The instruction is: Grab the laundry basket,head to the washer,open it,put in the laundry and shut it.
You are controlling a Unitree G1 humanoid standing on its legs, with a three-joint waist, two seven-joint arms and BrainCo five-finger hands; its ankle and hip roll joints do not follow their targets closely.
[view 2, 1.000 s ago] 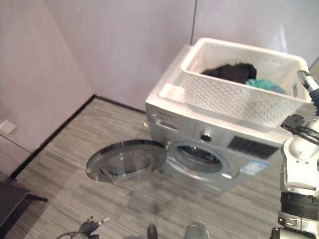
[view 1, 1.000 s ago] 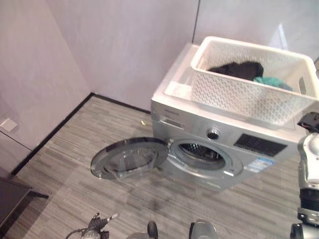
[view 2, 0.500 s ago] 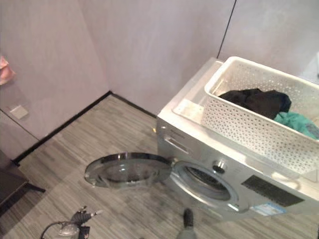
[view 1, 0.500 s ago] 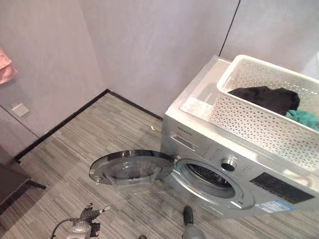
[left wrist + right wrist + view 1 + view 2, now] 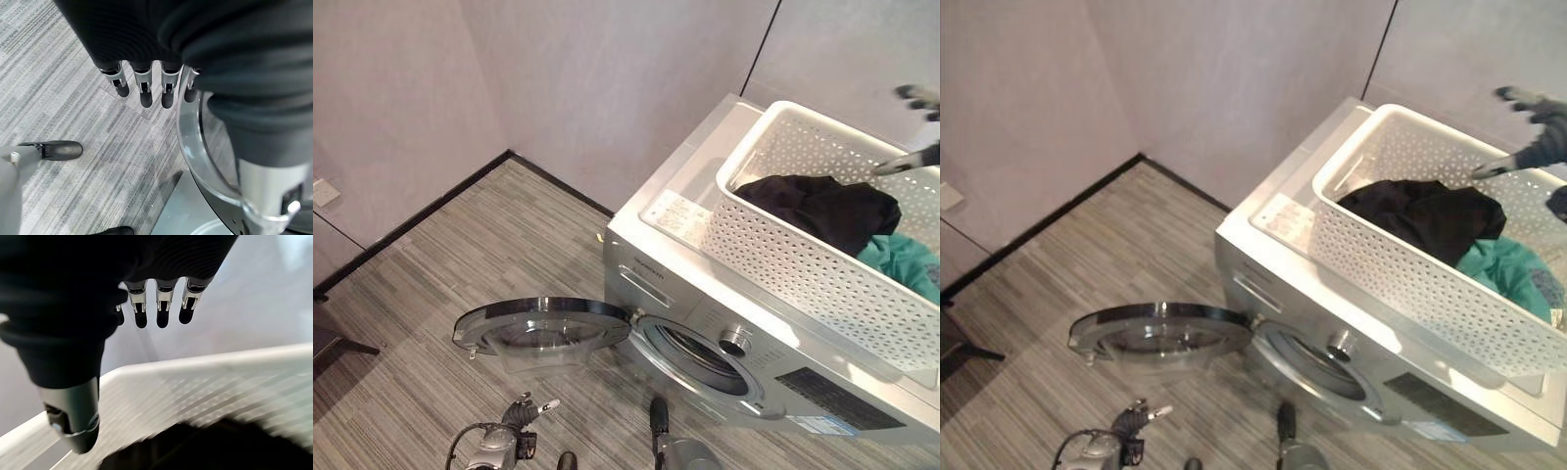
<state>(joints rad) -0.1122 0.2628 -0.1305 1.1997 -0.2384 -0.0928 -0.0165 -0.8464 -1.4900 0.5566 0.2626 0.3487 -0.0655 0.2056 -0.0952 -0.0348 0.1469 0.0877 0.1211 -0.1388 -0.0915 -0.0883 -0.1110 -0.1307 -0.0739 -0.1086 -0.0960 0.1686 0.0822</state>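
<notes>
Now, laundry waits in a basket on top of an open washer.

A white perforated plastic laundry basket (image 5: 1430, 264) rests on the silver front-loading washing machine (image 5: 705, 323), its round glass door (image 5: 540, 328) swung open. The right hand (image 5: 1528, 132), fingers spread and empty, is poised above the basket's far end — the black garment (image 5: 1425, 215) lies just below, nearer than to the left hand (image 5: 151, 83), fingers relaxed, low by the door.

One washer (image 5: 724, 323), door (image 5: 543, 326) swung open. One laundry basket (image 5: 803, 245) set on washer top. Two garments counted inside, possibly more beneath: black (image 5: 822, 211), teal (image 5: 901, 262).
</notes>
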